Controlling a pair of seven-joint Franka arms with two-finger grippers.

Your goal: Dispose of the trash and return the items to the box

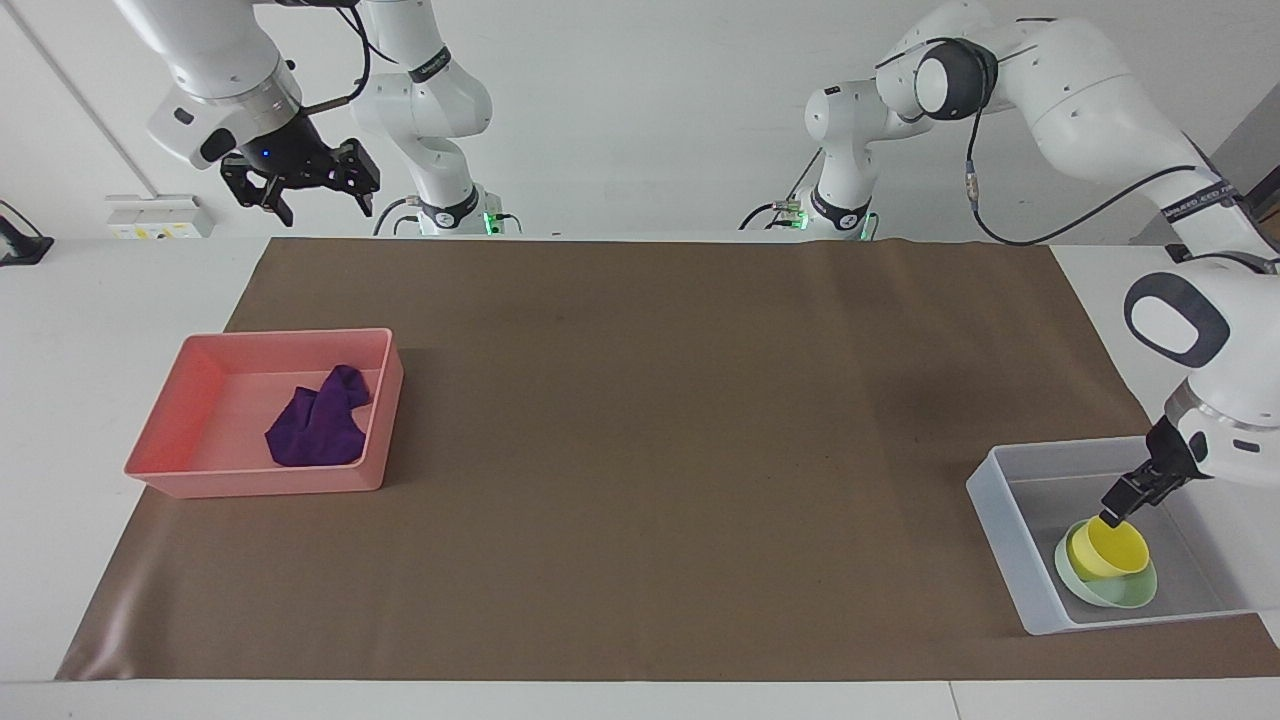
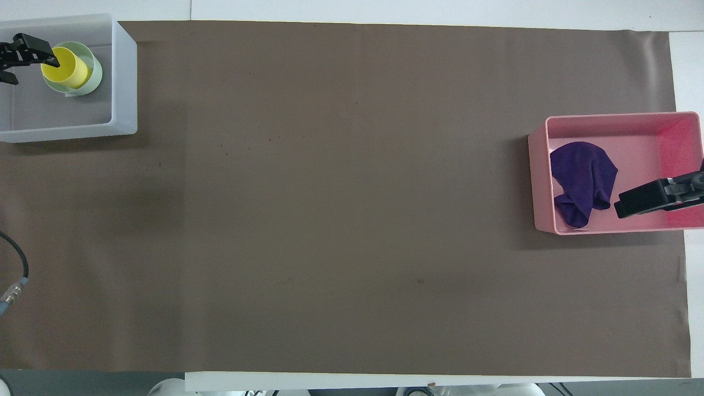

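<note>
The yellow cup (image 1: 1108,548) stands upright in the mint-green bowl (image 1: 1122,593) inside the translucent box (image 1: 1008,540) at the left arm's end of the table. My left gripper (image 1: 1118,508) is open just above the cup's rim. The overhead view shows its spread fingers (image 2: 32,45) beside the cup (image 2: 65,69), bowl (image 2: 95,69) and box (image 2: 124,82). The purple rag (image 1: 315,430) lies in the pink tray (image 1: 255,485). My right gripper (image 1: 315,198) is open and empty, raised high over the tray (image 2: 649,137); it (image 2: 643,199) shows beside the rag (image 2: 583,179).
The brown mat (image 1: 650,450) covers the table between the tray and the box. A cable (image 2: 16,275) hangs in at the left arm's end in the overhead view.
</note>
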